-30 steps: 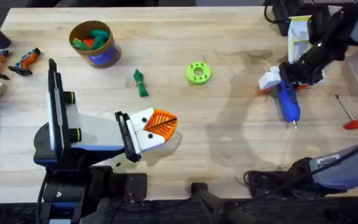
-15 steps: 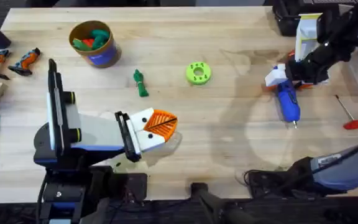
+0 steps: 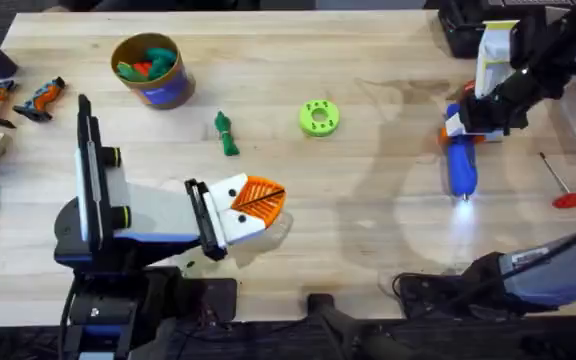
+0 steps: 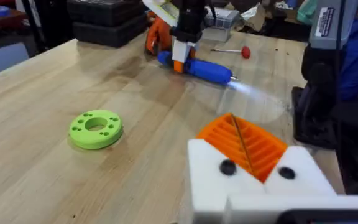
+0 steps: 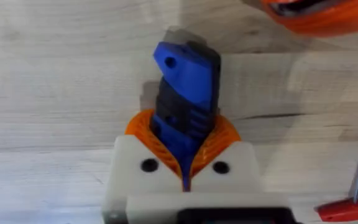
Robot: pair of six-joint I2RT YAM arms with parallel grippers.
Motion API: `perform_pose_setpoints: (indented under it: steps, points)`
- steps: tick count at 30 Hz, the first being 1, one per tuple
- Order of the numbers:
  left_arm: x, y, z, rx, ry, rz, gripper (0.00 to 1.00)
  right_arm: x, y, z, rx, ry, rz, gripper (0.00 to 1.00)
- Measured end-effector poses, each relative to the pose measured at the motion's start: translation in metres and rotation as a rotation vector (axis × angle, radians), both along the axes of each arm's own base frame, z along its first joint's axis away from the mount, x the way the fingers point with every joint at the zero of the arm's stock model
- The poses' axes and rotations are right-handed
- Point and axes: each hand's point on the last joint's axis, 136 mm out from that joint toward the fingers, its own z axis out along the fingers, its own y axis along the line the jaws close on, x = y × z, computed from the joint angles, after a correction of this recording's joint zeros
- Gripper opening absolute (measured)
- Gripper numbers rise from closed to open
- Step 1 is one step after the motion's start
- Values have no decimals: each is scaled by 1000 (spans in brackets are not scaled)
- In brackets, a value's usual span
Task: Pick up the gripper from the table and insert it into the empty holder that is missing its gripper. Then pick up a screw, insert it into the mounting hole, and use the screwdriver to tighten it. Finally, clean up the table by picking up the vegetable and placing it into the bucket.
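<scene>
On the table, screwdriver (image 3: 461, 165) tip points toward the bases.

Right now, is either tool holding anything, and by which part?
The right tool grips the blue screwdriver near its rear end. The left tool holds nothing.

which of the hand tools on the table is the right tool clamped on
The blue screwdriver, held at its rear end; the red-handled tool lies untouched beside it.

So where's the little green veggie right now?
In the overhead view the vegetable lies on the table left of centre, between the bucket and the lime-green disc, just beyond the left gripper.
</scene>
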Motion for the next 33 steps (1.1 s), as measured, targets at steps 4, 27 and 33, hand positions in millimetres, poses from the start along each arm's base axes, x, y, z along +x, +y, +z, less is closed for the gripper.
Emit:
perform_pose_setpoints:
  steps: [4,27,33]
  points:
    - [0,0,0,0,0,0,12,0,3,0,14,-2,4,25]
    - [0,0,0,0,0,0,12,42,111,206,40,-583,200,25]
    - [0,0,0,0,0,0,12,47,154,275,111,-842,260,25]
